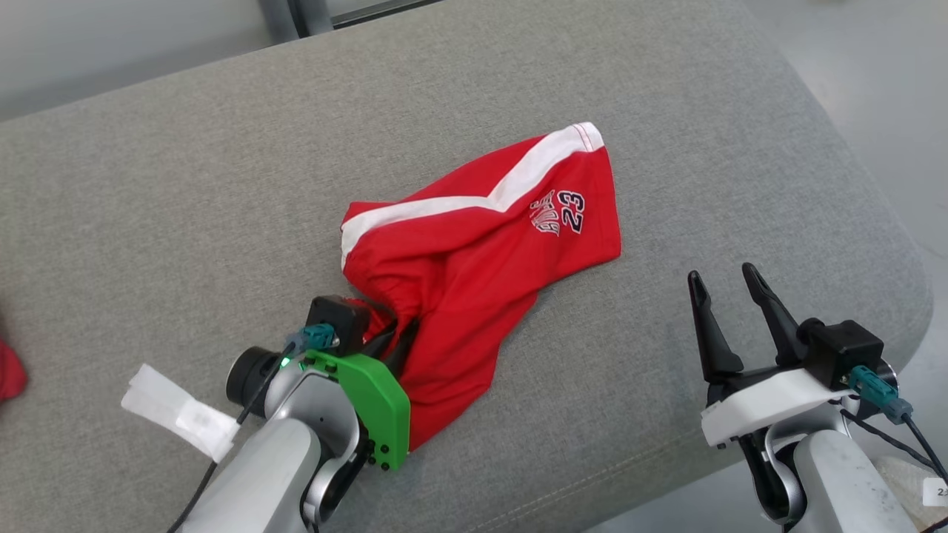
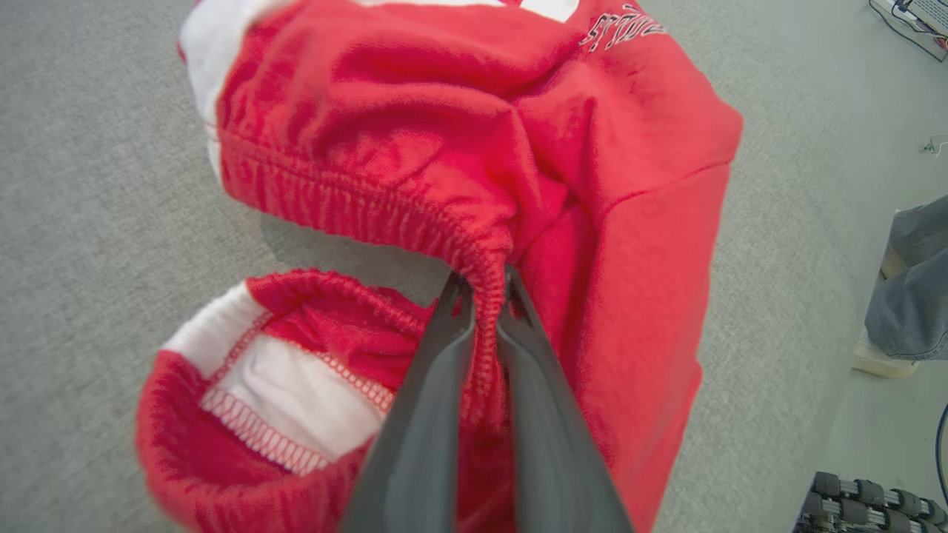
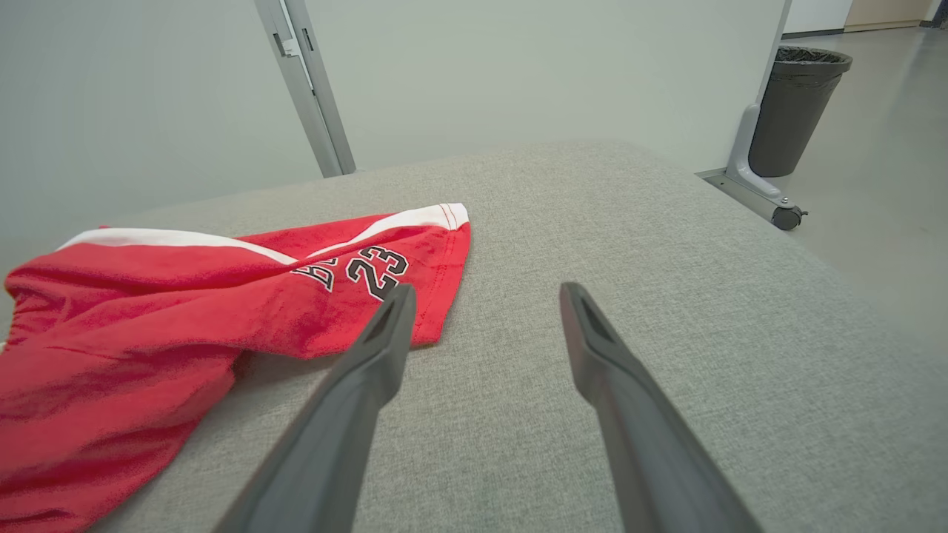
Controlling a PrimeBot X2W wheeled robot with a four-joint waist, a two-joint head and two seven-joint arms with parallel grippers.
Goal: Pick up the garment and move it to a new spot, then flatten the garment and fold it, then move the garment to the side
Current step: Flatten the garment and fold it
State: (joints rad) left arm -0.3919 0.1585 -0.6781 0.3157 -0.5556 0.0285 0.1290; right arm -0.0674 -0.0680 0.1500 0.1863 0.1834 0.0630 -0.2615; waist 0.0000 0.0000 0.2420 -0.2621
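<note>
While only part of the grey cushion [image 1: 185, 222] is taken in by the head view, the red shorts [image 1: 474, 252] are seen crumpled at its middle, with a white stripe run to the far right leg and the number 23 printed there. What is hidden by cloth in that view is laid open in the left wrist view. The elastic waistband [image 2: 385, 207] is pinched between the almost closed fingers of the left gripper [image 2: 485, 285], and the white-lined inside of the shorts is turned up at the near left. The left arm [image 1: 259, 466] is stretched in low from the near left, with its wrist angled toward the shorts. The right gripper [image 1: 720, 274] is held empty over the cushion's near right, fingers spread wide and clear of the shorts. A person's trouser leg [image 2: 907, 289] is caught at the left wrist view's edge. A dark bin [image 3: 803, 104] on the far floor is shown by the right wrist view.
</note>
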